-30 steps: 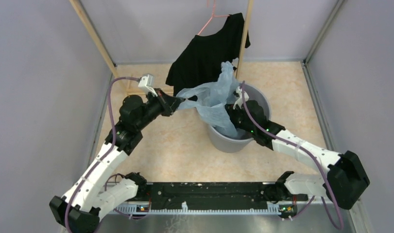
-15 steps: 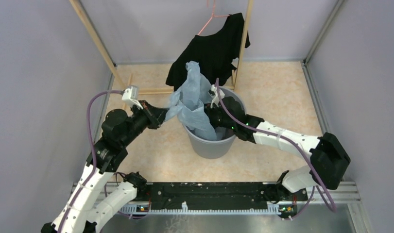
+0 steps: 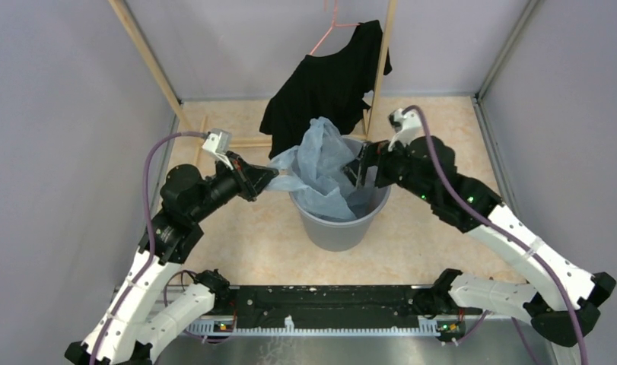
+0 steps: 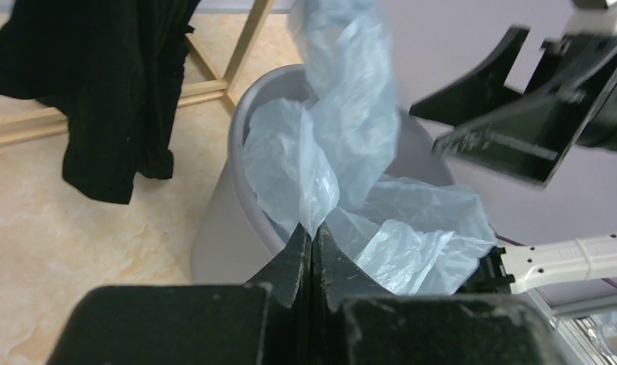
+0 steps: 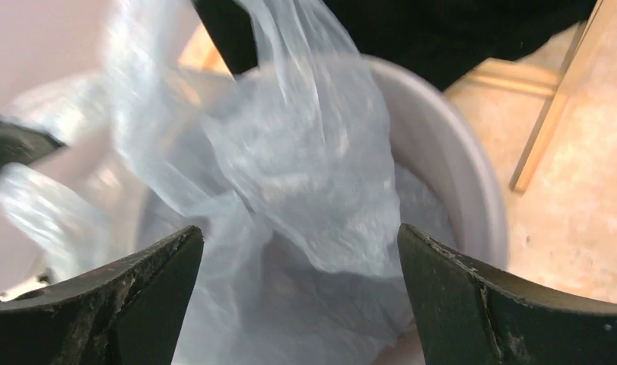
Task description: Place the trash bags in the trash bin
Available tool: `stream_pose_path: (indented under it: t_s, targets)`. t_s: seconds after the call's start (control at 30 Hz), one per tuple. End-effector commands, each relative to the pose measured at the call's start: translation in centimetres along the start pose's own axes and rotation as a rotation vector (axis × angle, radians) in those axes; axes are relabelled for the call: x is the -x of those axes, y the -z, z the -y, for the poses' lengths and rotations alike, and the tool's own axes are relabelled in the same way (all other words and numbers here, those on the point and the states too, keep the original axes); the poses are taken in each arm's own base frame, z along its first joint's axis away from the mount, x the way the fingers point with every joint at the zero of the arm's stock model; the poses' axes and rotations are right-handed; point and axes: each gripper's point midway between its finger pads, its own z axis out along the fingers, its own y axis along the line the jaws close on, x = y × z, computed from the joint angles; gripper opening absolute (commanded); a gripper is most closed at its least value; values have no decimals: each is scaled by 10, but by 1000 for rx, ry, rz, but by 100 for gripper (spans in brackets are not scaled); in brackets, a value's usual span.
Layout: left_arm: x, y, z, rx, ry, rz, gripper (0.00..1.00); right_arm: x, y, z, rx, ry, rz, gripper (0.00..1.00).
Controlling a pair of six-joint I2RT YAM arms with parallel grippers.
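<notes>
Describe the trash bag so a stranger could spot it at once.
Find the round grey bin between the two arms. Bunched out of its mouth is the trash bag, one corner pinched by the left gripper. Unlike the black shirt hanging behind, it is thin, wrinkly, translucent pale blue film.

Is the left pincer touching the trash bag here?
Touching. The left wrist view shows the left pincer shut on a fold of the trash bag, film emerging right from between its tips.

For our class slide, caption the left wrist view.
Left gripper, jaws shut, pinches the pale blue trash bag spilling out of the grey trash bin.
</notes>
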Motion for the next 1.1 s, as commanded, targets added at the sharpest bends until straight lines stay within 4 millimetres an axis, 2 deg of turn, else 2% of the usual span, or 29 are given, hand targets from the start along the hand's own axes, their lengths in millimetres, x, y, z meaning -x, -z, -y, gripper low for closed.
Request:
stream_pose_path:
  t_s: [0.0,0.13,0.2,0.33,0.47,0.57,0.7,0.83,0.93,1.07]
  targets:
    - [19,-3,27,-132,-40,39,0,53,14,-10,82,-22,103,99]
    - [7,-11,30,-176,17,3,0,89,11,-40,216,-71,158,99]
    - [4,-14,29,-181,25,-11,0,95,3,-54,274,-89,156,99]
    - [1,-15,26,-172,22,-19,0,84,-27,-67,329,-106,67,97]
    - [-1,-16,24,-166,21,-24,0,64,-51,-59,267,-96,17,92]
    - [-3,-17,24,-167,21,-29,0,51,-60,-64,280,-99,-11,90]
    - [-6,-19,22,-167,26,-40,0,46,-69,-73,288,-84,-13,90]
    - [-4,-17,23,-162,27,-34,0,33,-80,-77,313,-102,-42,71]
    - [-1,-15,18,-124,21,-21,0,32,-76,-79,344,-132,-5,51]
    - [0,-9,5,-39,8,-18,0,45,-57,-70,310,-121,65,15]
